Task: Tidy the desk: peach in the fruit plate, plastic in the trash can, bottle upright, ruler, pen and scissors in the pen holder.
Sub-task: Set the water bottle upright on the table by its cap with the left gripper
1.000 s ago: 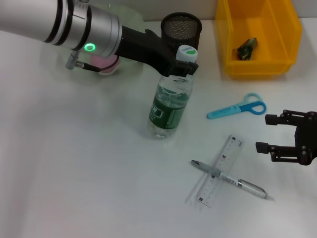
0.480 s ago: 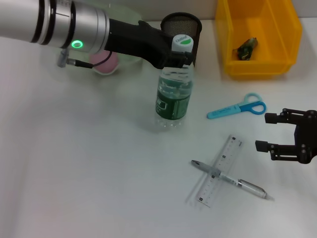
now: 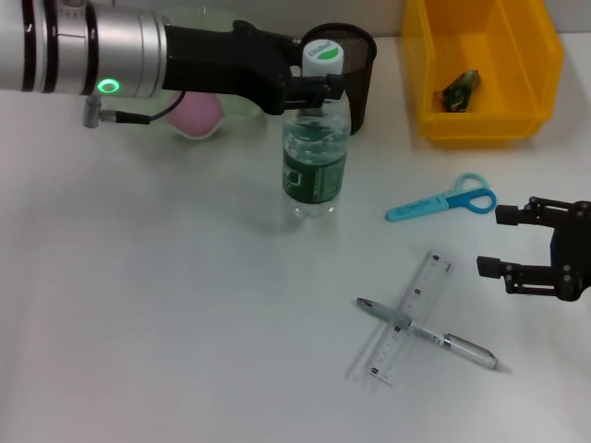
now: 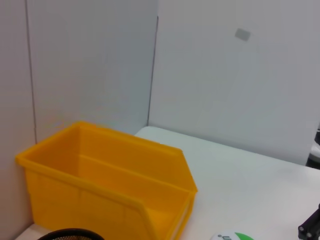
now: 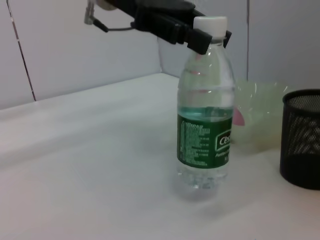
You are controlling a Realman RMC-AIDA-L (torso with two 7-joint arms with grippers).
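Now the left gripper (image 3: 319,89) clamps the neck of the bottle (image 3: 315,161), holding it upright above the counter (image 3: 166,305) just before the pen holder (image 3: 355,55); the right gripper (image 3: 517,245) waits wide open beyond the scissors (image 3: 443,202).

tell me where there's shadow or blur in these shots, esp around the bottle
Head view: the bottle casts only a faint, soft shadow on the table; the ruler has a blurred one. Right wrist view: the bottle is sharp, the fruit plate behind it hazy. Left wrist view: the trash can looks crisp.
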